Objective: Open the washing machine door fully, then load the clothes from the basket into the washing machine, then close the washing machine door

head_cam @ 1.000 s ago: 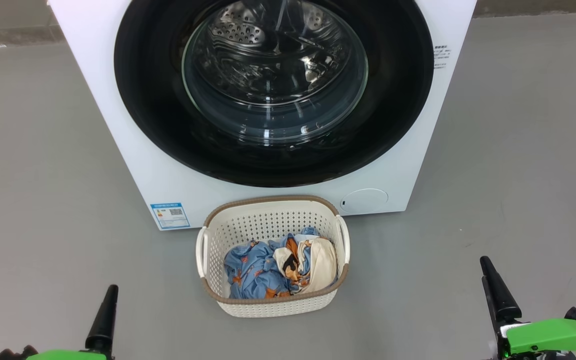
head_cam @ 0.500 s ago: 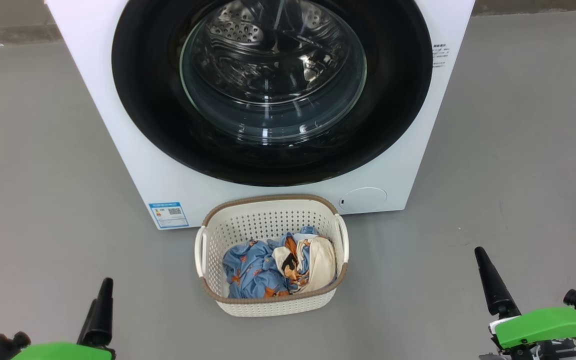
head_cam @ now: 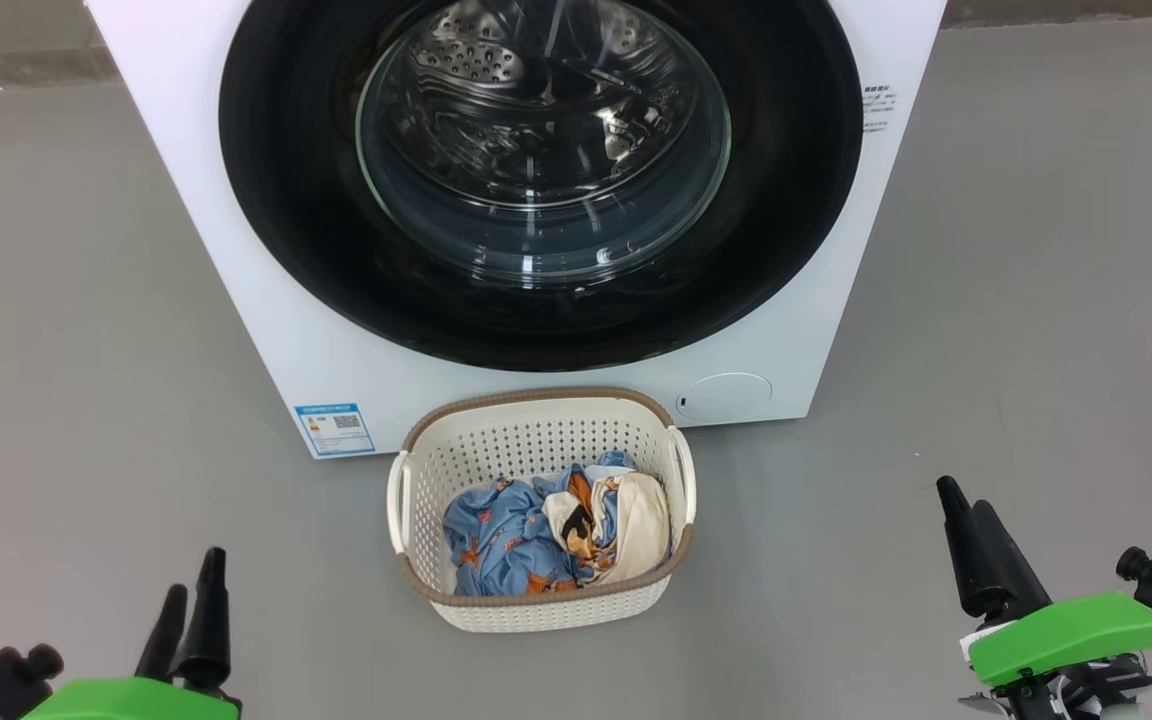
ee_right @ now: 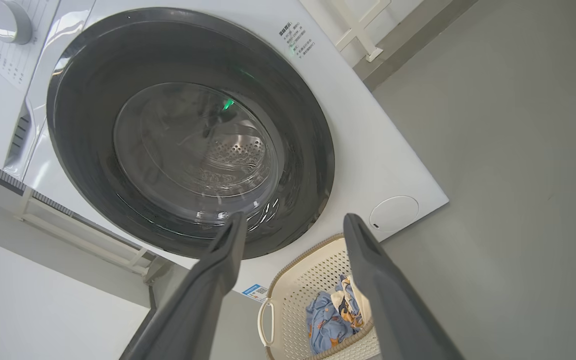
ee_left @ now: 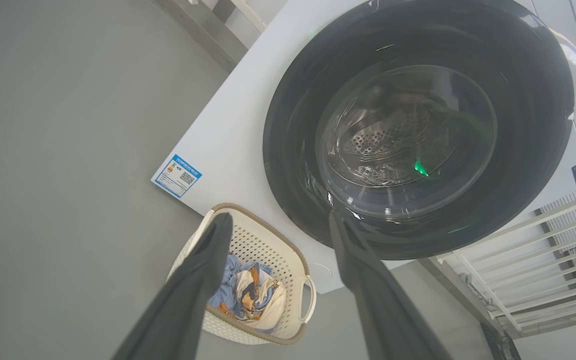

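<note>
The basket (head_cam: 536, 445) of clothes (head_cam: 556, 530) is sitting below the closed washing machine door (head_cam: 286, 200); left claw (head_cam: 195, 572) and right claw (head_cam: 964, 495) are standing spread, empty.

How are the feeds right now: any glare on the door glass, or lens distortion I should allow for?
Head view: even light, sharp; thin white streaks on the washing machine door, drum readable behind the glass. Left wrist view: wide-angle bowing, scene tilted, a green glint on the glass. Right wrist view: same bowing, another green glint toward the upper part of the glass.
</note>
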Motion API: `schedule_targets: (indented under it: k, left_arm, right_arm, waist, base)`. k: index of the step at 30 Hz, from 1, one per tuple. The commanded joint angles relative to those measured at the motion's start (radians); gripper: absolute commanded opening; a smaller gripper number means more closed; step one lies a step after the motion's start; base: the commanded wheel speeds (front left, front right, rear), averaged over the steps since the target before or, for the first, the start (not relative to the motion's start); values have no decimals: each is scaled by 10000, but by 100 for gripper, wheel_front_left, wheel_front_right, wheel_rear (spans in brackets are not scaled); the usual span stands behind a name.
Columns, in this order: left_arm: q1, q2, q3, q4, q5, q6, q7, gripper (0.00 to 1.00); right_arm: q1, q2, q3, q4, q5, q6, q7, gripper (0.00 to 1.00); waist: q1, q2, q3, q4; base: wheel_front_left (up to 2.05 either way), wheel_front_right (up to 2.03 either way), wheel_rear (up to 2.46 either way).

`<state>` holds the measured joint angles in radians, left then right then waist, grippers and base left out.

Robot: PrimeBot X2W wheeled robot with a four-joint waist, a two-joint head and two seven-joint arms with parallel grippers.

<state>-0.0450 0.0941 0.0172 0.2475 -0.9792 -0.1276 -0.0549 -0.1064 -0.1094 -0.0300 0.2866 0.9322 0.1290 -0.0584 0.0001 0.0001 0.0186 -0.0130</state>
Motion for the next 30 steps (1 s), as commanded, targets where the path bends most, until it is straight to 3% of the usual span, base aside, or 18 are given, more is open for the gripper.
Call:
schedule_targets:
  k: [1, 30]
  left_arm:
    - [-494, 289, 168, -349, 390, -16, -163, 100]
    - [-563, 541, 224, -678, 3941, -22, -988, 100]
  right_arm:
    - [-482, -210, 174, -301, -363, 8, -142, 100]
    - [-867, -580, 571, -265, -3966, 12, -961, 100]
  waist:
    - [-1, -1, 0, -2]
    - [-1, -1, 104, -40]
  base:
    - [0, 0, 0]
    - [0, 0, 0]
